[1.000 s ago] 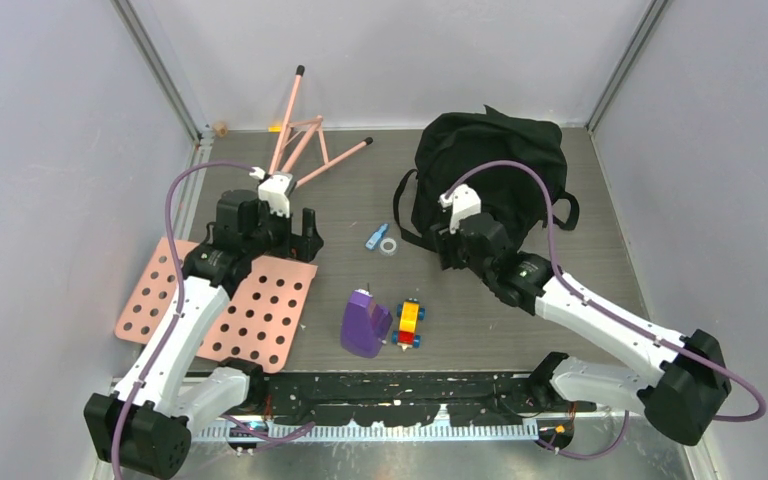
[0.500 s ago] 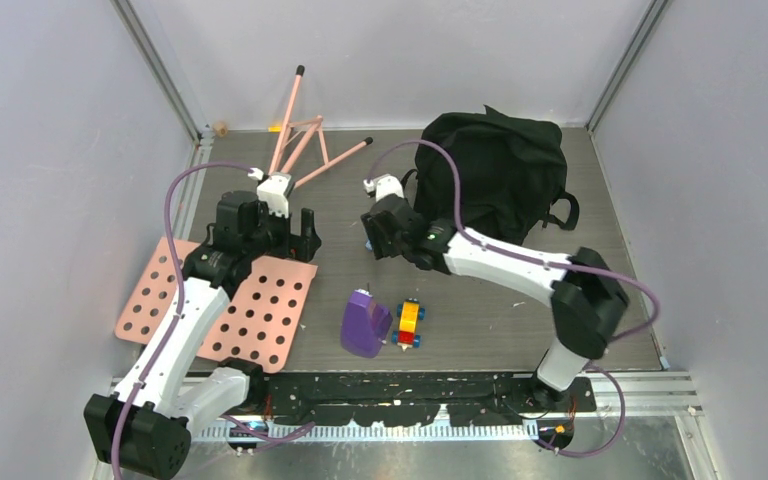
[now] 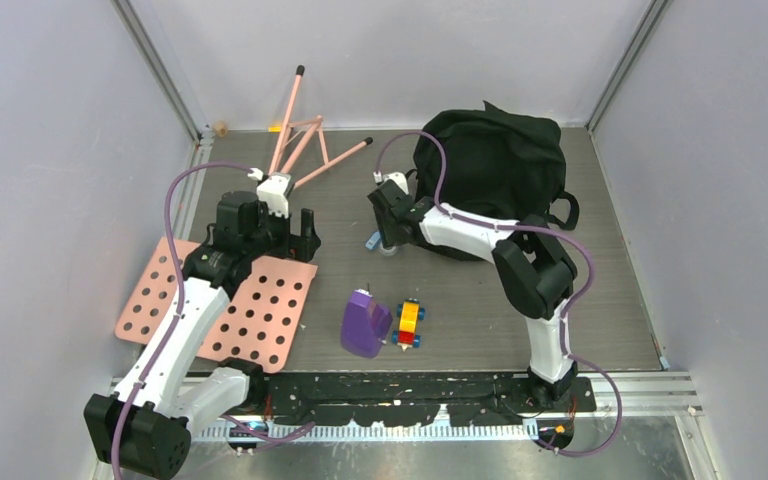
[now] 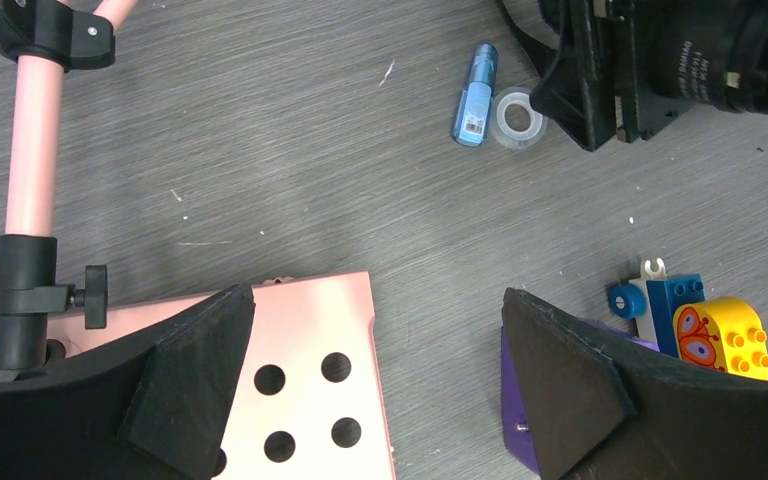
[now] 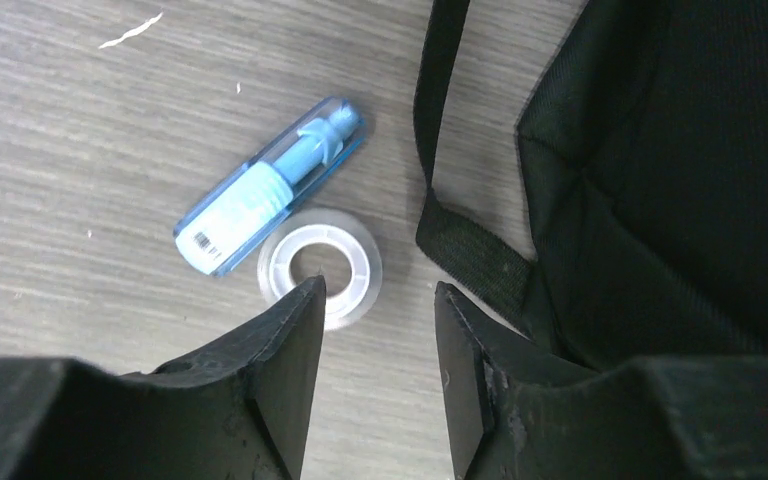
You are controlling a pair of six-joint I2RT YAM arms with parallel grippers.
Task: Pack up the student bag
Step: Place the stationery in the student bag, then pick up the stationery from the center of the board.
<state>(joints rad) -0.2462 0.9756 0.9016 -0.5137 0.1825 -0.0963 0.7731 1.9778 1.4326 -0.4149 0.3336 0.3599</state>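
A: Which step is this?
B: A pick-up, by the look. The left pincer [image 4: 377, 300] hangs spread wide, empty, over the pink board [image 3: 260, 310]. On the tabletop [image 3: 480, 320] a blue tube [image 5: 260, 200] lies beside a tape roll [image 5: 360, 262], itself just under the right pincer [image 5: 378, 290], half spread, gripping nothing. The bag [image 3: 500, 165] slumps at back right.
A: Next?
B: Likely lower, straddle the roll's rim, squeeze, then carry it right.
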